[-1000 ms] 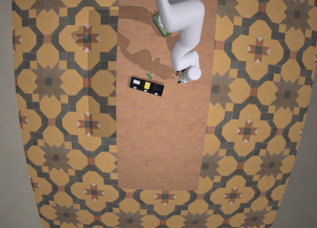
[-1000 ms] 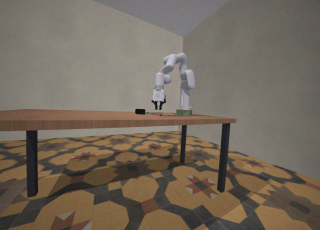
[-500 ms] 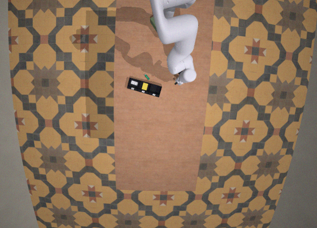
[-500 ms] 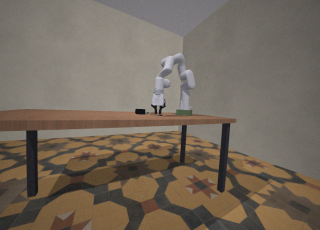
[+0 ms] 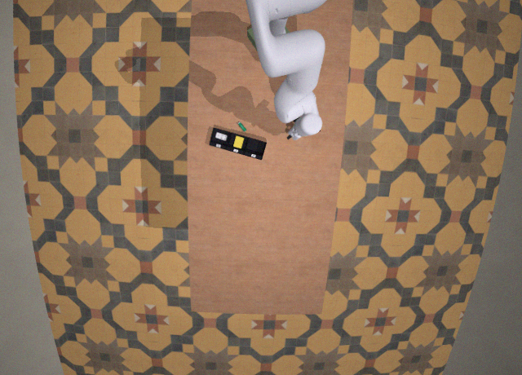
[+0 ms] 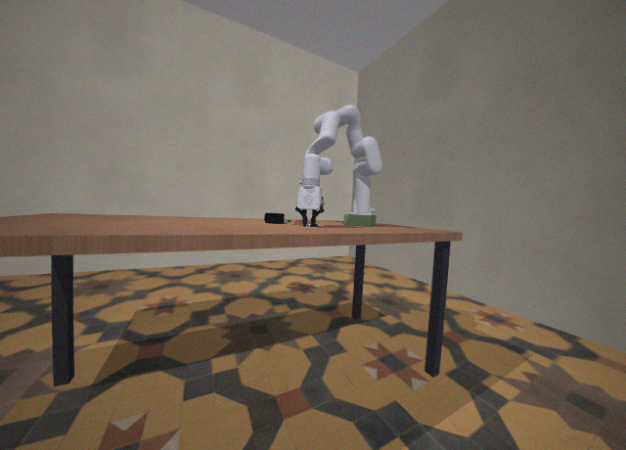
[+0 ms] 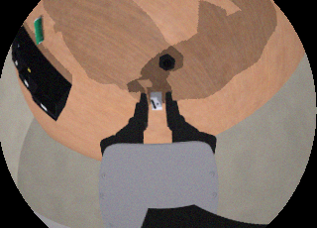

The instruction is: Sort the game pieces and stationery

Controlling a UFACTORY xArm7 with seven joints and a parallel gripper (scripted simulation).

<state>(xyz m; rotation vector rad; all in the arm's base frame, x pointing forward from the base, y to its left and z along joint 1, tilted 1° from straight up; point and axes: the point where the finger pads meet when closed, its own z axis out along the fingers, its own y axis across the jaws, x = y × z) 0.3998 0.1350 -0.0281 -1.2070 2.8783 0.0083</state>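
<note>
My gripper (image 5: pixel 290 131) (image 6: pixel 309 225) (image 7: pixel 157 99) is low at the table, pointing down. Its fingers stand partly open, one on each side of a small white and grey thing (image 7: pixel 157 103), with gaps at both sides in the wrist view. A black six-sided thing (image 7: pixel 166 62) lies just beyond the fingertips. A small green thing (image 5: pixel 241 126) (image 7: pixel 39 31) lies beside the bins. The black bins (image 5: pixel 244 152) (image 6: pixel 274 218) (image 7: pixel 47 84) stand in a joined row of three. In the top view, the left one holds something white, the middle one something yellow. Their labels are too small to read.
The arm's green base (image 5: pixel 251 34) (image 6: pixel 360 219) stands at one end of the wooden table (image 5: pixel 261 236) (image 6: pixel 176 241). The arm hides part of the table near the gripper in the top view. The arm's shadow falls across the table around the black six-sided thing.
</note>
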